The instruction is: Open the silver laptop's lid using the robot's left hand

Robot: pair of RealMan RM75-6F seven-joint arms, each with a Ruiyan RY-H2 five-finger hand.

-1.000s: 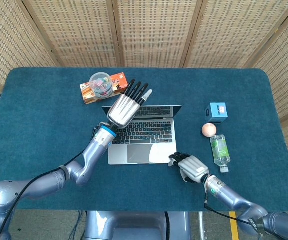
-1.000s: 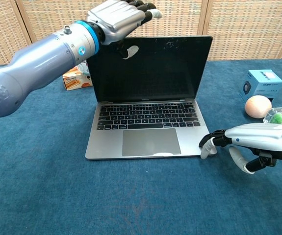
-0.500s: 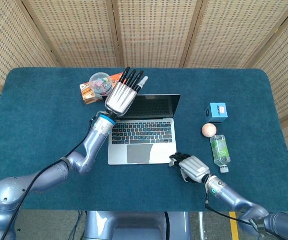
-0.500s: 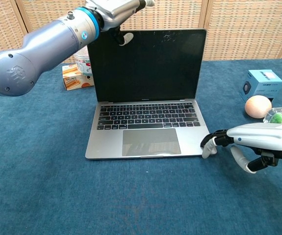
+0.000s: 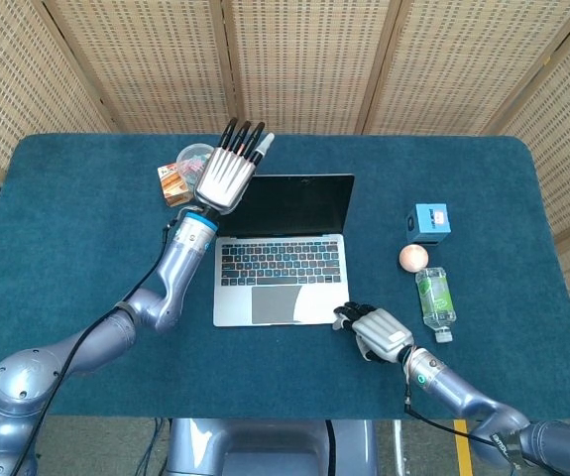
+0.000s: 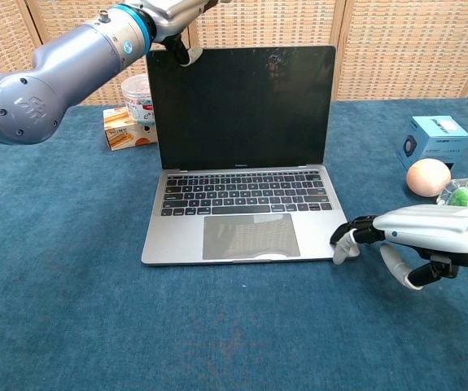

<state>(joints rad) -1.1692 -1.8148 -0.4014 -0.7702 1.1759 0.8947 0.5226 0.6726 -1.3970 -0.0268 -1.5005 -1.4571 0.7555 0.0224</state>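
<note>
A: My left hand (image 5: 227, 177) lies flat, fingers straight and close together, holding nothing, at the far-left corner of the silver laptop's lid (image 5: 294, 203). The silver laptop (image 6: 238, 220) sits mid-table, its screen leaning well back.

B: How should the step be finished?

A: I judge the lid open far enough; my left hand should withdraw. My right hand (image 6: 417, 232), fingers loosely curled on nothing, touches the near-right corner and should withdraw too.

B: What is unclear?

A: The chest view cuts off my left fingertips; actual lid contact cannot be confirmed.
</note>
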